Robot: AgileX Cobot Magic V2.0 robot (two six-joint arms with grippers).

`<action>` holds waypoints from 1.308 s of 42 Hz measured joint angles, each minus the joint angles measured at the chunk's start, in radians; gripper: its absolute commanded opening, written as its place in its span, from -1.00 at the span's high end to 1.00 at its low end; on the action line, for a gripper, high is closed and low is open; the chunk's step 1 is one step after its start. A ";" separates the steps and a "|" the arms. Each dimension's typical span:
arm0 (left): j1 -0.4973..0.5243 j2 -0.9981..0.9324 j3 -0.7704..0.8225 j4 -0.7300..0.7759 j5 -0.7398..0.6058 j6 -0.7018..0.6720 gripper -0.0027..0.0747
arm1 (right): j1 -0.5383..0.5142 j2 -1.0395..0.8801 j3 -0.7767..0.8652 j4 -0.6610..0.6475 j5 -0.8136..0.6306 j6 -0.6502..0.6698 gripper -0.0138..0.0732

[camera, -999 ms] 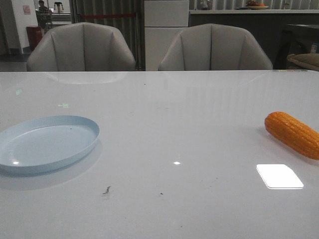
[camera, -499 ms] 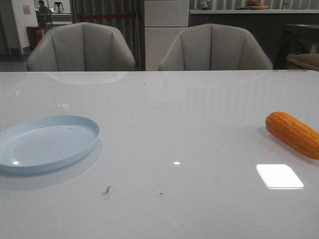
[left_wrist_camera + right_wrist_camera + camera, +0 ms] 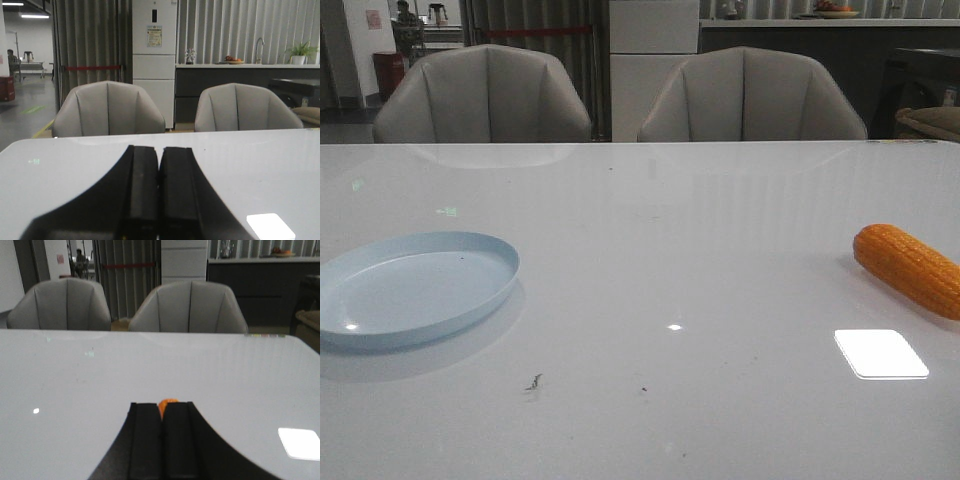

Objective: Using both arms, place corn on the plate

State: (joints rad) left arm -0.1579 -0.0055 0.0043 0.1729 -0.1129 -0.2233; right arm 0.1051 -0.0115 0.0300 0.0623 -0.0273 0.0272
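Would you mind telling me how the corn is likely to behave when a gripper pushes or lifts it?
The corn lies on its side on the glossy table, so its rounded, tapered shape would probably let it roll if nudged. Its bumpy kernel rows should give the fingers some purchase. It looks stiff rather than floppy.

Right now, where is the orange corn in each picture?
Front view: the corn lies on the white table at the far right edge, well apart from the plate.
Left wrist view: no corn in it.
Right wrist view: only an orange tip of it peeks above the shut right claw.
Shared landmark: the two grey chairs behind the table appear in all three views.
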 measured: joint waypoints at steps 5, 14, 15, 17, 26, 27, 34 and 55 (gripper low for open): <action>0.000 0.000 -0.041 0.015 0.000 0.000 0.70 | 0.000 0.000 -0.059 0.002 -0.015 0.000 0.55; 0.000 0.049 -0.286 0.139 0.126 0.000 0.70 | 0.000 0.163 -0.394 0.002 0.127 0.000 0.55; 0.000 0.066 -0.312 0.155 0.143 0.000 0.70 | 0.000 0.205 -0.432 0.002 0.131 0.000 0.55; 0.000 0.119 -0.371 0.189 0.169 0.000 0.70 | 0.000 0.280 -0.494 0.002 0.132 0.000 0.55; 0.000 0.393 -0.556 0.303 0.244 0.000 0.70 | 0.000 0.614 -0.649 0.002 0.090 0.000 0.55; 0.000 0.432 -0.561 0.307 0.244 0.000 0.70 | 0.000 0.665 -0.653 0.002 0.076 0.000 0.55; 0.000 0.677 -0.564 0.312 0.251 0.000 0.70 | 0.000 0.888 -0.655 0.004 0.042 0.000 0.55; 0.000 1.025 -0.564 0.086 0.216 0.000 -0.20 | 0.000 1.076 -0.655 0.007 0.111 0.000 -0.32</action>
State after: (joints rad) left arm -0.1579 1.0194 -0.5596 0.2590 0.1032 -0.2233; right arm 0.1051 1.0644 -0.6248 0.0697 0.0840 0.0272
